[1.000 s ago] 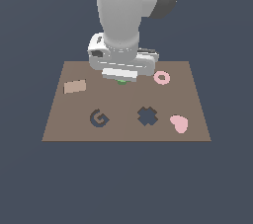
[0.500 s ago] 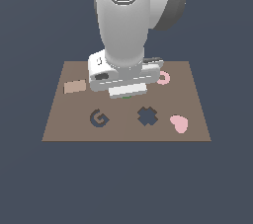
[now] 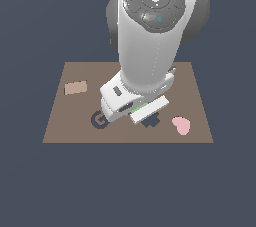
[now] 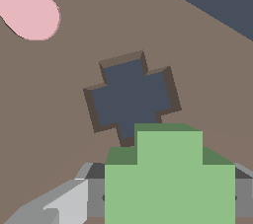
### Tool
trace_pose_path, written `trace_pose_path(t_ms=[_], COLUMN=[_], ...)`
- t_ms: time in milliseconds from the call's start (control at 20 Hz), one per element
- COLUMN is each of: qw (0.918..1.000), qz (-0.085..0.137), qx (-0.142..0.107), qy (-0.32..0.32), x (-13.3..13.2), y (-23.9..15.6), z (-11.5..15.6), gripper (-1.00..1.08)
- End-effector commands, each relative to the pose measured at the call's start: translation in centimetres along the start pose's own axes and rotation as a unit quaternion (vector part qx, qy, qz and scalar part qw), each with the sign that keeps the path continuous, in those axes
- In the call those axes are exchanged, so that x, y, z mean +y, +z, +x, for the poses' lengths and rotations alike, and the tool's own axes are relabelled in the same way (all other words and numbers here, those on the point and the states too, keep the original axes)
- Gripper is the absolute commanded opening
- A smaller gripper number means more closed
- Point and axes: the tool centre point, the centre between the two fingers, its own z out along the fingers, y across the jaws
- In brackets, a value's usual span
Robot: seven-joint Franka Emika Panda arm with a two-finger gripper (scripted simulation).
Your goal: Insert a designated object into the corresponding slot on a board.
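A: In the exterior view, what is new?
B: The pincer [image 3: 142, 112] has moved from the board's [image 3: 75, 121] back to above the cross slot [image 3: 151, 121]. Nearly time to drop.
A: And the wrist view?
B: It holds the green piece [image 4: 169, 178] just beside the slot [image 4: 131, 97]. Flat brown board, dark all around.

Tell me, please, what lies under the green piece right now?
Under the green piece lies the brown board, with the cross slot just ahead. The board directly beneath is covered.
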Motion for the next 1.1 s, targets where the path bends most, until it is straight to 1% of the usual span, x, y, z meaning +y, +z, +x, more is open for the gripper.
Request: trace_pose_path(t_ms=[0, 250, 450, 800, 1050], qw=[0.9993, 0.9959, 0.9932, 0.9922, 0.9918], qz=[0.000, 0.000, 0.000, 0.001, 0.000], qx=[0.000, 0.000, 0.000, 0.000, -0.001], qy=[-0.037, -0.090, -0.116, -0.125, -0.128], x=[-0.3, -0.9, -1.4, -1.6, -1.6], y=[-0.1, -0.2, -0.2, -0.1, 0.8], z=[1.3, 3.2, 4.1, 4.4, 4.5], gripper=[-1.00, -1.00, -1.00, -1.00, -1.00])
